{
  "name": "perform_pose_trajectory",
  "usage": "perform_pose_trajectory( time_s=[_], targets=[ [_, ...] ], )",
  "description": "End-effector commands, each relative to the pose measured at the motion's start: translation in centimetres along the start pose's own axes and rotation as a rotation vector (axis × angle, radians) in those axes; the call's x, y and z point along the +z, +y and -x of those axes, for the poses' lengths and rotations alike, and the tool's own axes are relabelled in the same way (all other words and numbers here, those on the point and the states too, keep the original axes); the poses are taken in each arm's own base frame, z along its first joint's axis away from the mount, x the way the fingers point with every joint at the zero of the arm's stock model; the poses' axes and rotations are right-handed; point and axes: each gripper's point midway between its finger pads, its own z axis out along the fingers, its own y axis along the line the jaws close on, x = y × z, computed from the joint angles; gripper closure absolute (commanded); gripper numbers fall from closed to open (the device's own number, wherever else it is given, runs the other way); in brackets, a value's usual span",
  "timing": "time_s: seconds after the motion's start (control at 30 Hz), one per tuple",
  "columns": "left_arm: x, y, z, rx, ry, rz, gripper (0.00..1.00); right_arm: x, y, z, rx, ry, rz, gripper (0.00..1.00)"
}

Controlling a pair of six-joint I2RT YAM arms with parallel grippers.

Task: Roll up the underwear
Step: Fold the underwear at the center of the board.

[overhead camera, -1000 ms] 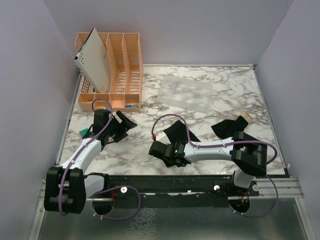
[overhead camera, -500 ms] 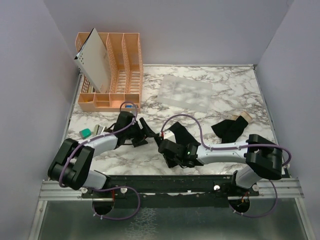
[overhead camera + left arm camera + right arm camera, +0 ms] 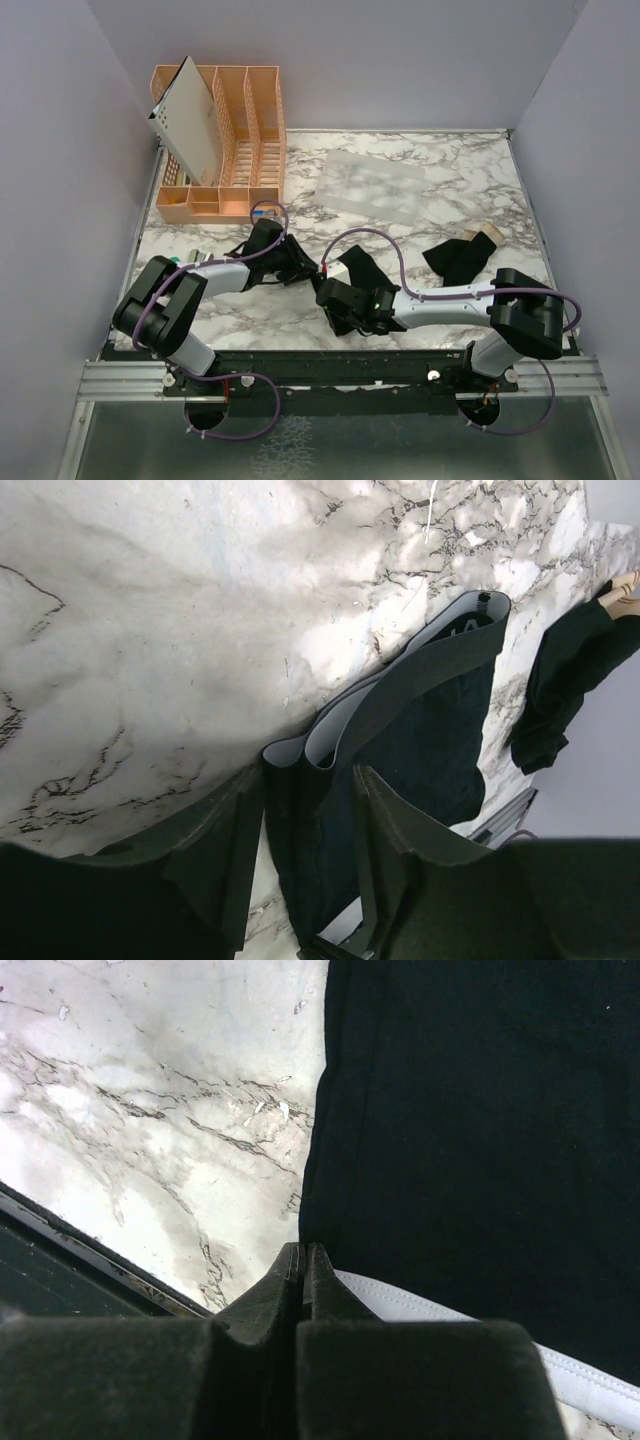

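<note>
My left tool (image 3: 308, 776) stands open, its fingers straddling the grey waistband end of the underwear (image 3: 432, 742), which lies flat at the front middle of the desk (image 3: 150, 630) (waistband lettering too small to read). My right tool (image 3: 303, 1250) is pinched closed on that garment's near corner. The second pair (image 3: 458, 260), tan-banded, lies well to the right.

robot test booth — plain lilac walls (image 3: 60, 150), marble-print tabletop (image 3: 470, 190), metal mounting rail (image 3: 130, 380)
</note>
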Motion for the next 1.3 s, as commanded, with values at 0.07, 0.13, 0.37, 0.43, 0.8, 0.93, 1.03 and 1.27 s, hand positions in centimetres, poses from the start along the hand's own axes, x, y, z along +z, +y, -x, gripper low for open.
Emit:
perform_pose_trajectory(
  time_s=[0.07,0.13,0.37,0.43,0.8,0.93,1.03,1.27],
  targets=[
    [1.1,4.4,-1.0,0.041,-0.005,0.186,0.59,0.2,0.5,0.0,0.015,0.003,0.018,1.00],
    [1.4,4.3,-1.2,0.058,0.002,0.190,0.62,0.2,0.6,0.1,0.013,0.003,0.018,1.00],
    [1.7,4.1,-1.3,0.079,0.009,0.195,0.59,0.3,0.3,-0.1,0.011,0.009,0.004,1.00],
    [1.5,4.1,-1.2,0.092,0.007,0.201,0.55,0.3,0.3,0.0,0.012,0.007,0.001,1.00],
    [1.7,4.9,-2.2,0.153,0.042,0.233,0.62,0.3,0.3,0.3,0.007,0.003,-0.010,1.00],
    [1.6,5.3,-1.8,0.165,0.018,0.259,0.79,0.3,0.3,0.4,0.004,0.004,-0.010,1.00],
    [1.2,5.1,-1.2,0.163,-0.009,0.274,0.86,0.3,0.5,0.4,0.000,0.003,-0.001,1.00],
    [0.4,3.1,0.9,0.201,-0.059,0.287,1.00,0.2,1.8,1.4,-0.028,-0.004,0.047,1.00]
  ],
)
